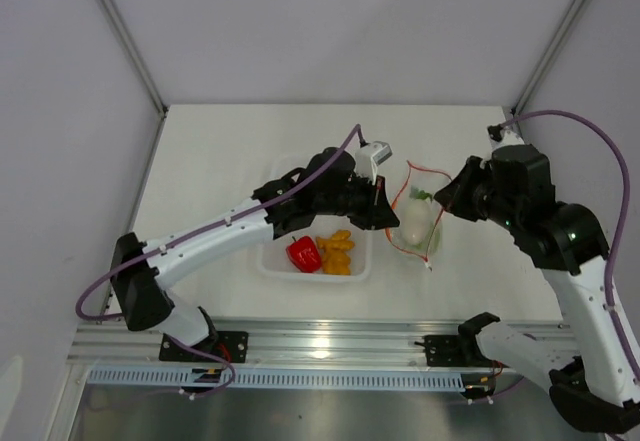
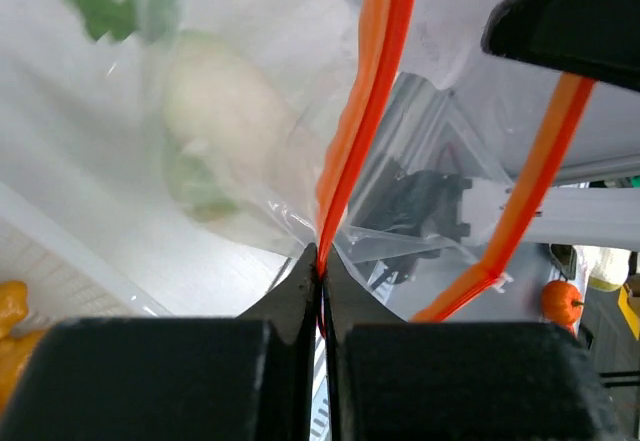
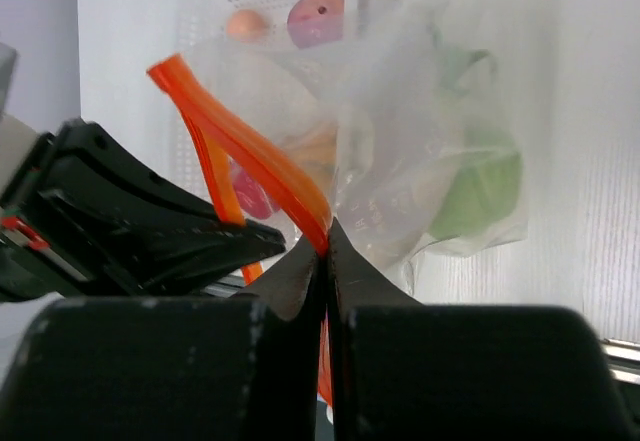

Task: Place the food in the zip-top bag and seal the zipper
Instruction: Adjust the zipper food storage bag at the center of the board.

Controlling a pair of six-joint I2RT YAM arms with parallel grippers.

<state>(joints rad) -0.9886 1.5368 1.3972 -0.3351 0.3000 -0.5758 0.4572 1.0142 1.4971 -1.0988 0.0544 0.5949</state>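
Observation:
The zip-top bag (image 1: 417, 223) hangs between my two grippers, right of the tray. My left gripper (image 1: 385, 211) is shut on the orange-red zipper (image 2: 345, 151) at the bag's left side. My right gripper (image 1: 446, 197) is shut on the zipper (image 3: 262, 156) at its right side. The mouth gapes between them. The white radish (image 2: 225, 111) and the green cabbage (image 3: 480, 191) lie inside the bag. The red bell pepper (image 1: 304, 253) and the orange-yellow lumpy piece (image 1: 337, 251) lie in the tray. A pink round piece (image 3: 315, 16) shows in the tray too.
The rigid clear tray (image 1: 272, 261) sits under my left arm, left of the bag. My right gripper's finger (image 2: 570, 21) shows close above the bag mouth in the left wrist view. The table's near edge and metal rail (image 1: 320, 346) run in front.

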